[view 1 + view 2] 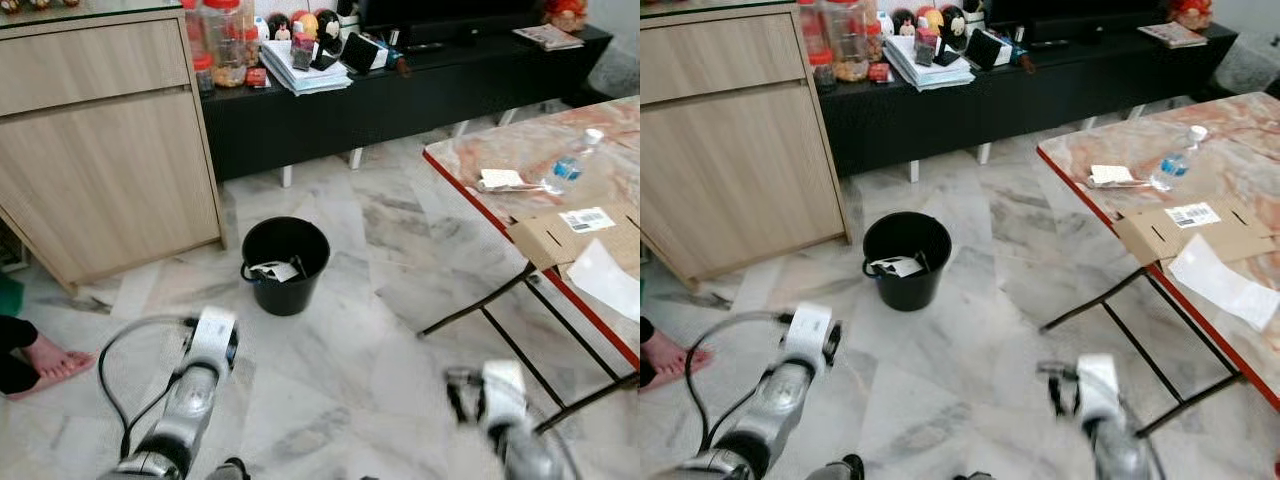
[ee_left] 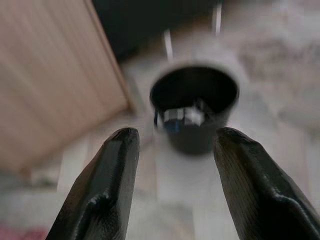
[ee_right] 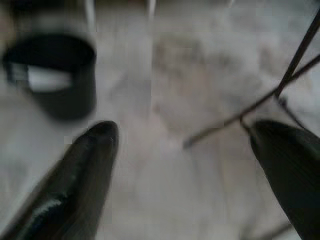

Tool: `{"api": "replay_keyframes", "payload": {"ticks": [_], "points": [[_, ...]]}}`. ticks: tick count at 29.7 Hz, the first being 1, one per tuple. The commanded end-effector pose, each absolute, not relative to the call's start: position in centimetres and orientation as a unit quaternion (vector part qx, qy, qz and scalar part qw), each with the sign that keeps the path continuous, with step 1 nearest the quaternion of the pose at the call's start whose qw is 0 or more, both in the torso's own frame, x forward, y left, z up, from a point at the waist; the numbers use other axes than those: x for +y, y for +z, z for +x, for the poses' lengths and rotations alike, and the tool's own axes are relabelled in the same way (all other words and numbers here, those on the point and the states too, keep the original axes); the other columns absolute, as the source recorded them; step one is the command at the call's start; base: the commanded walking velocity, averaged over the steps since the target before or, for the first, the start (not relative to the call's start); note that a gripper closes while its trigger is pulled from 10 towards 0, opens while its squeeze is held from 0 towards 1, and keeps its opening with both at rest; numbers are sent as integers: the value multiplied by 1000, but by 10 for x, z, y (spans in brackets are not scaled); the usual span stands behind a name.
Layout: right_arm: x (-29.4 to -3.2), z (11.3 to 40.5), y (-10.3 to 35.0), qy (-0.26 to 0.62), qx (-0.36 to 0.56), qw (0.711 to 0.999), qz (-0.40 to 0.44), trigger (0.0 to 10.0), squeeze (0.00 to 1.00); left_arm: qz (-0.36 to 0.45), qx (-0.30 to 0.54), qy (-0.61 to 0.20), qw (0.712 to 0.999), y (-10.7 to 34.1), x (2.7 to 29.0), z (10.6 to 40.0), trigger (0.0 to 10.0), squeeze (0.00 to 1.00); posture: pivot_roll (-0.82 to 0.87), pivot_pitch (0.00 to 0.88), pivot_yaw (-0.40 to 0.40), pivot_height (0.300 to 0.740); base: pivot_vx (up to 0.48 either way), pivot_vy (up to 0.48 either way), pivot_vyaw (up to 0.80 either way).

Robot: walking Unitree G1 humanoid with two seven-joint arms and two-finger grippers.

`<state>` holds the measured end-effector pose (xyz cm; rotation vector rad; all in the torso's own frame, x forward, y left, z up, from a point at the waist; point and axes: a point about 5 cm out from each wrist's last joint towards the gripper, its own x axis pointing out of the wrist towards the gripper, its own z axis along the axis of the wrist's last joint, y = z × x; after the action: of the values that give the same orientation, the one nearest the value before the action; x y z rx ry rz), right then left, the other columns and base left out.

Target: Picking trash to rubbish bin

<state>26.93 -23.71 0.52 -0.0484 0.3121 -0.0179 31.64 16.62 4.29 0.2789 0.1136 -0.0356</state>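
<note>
**Trash lies to the right on the tabletop; the bin stands ahead and left**

The black rubbish bin (image 1: pixel 285 262) stands on the marble floor in front of the robot, a little to its left, with some white paper already inside it; the left gripper (image 2: pixel 172 190) points straight at it, fingers spread wide and holding nothing; the right gripper (image 3: pixel 190 175) is also spread wide and empty, aimed at the floor between the bin and the folding legs of the table.

What is left to pick appears to lie on the tabletop (image 1: pixel 470 160) off to the robot's right: a plastic bottle (image 1: pixel 572 162) standing upright, with the cap on top; a crumpled paper scrap (image 1: pixel 500 180) just beside it toward the bin side; a flattened cardboard piece (image 1: pixel 575 235) nearer the robot, with a white sheet (image 1: pixel 605 278) overlapping its near edge.

The right arm is plainly the nearer one to all of these, and the bin is well apart from the table edge; so, as I judge it, the coming move calls for a turn to the right and a reach up over the red rim with the right gripper.
</note>
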Motion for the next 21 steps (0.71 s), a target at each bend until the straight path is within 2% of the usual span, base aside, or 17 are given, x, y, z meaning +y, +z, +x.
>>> {"api": "replay_keyframes", "payload": {"ticks": [1,4,6,9,12,18,21], "points": [[-224,284,22,8,95,995,-9,10000,0,142,12,-34,989,56,153,321,10000,0,49,105,-128,740,0,0,0],[-216,294,34,15,63,998,-7,10000,0,144,-9,-45,988,62,148,323,10000,0,49,102,-126,740,0,0,0],[-202,310,58,21,7,1000,-3,10000,0,138,-44,-63,987,73,138,326,10000,0,49,98,-123,740,0,0,0],[-199,313,61,23,-2,1000,5,10000,0,136,-52,-67,987,76,137,326,10000,0,51,92,-124,740,0,0,0],[-172,335,104,43,-88,995,12,10000,0,145,-131,-71,978,118,128,346,10000,0,62,59,-123,740,0,0,0],[-172,340,115,16,-110,993,32,10000,0,98,-137,-18,986,132,130,357,10000,0,70,42,-125,740,0,0,0],[-171,344,122,9,-119,992,28,10000,0,97,-150,-28,984,136,123,357,10000,0,64,31,-124,740,0,0,0]]}}
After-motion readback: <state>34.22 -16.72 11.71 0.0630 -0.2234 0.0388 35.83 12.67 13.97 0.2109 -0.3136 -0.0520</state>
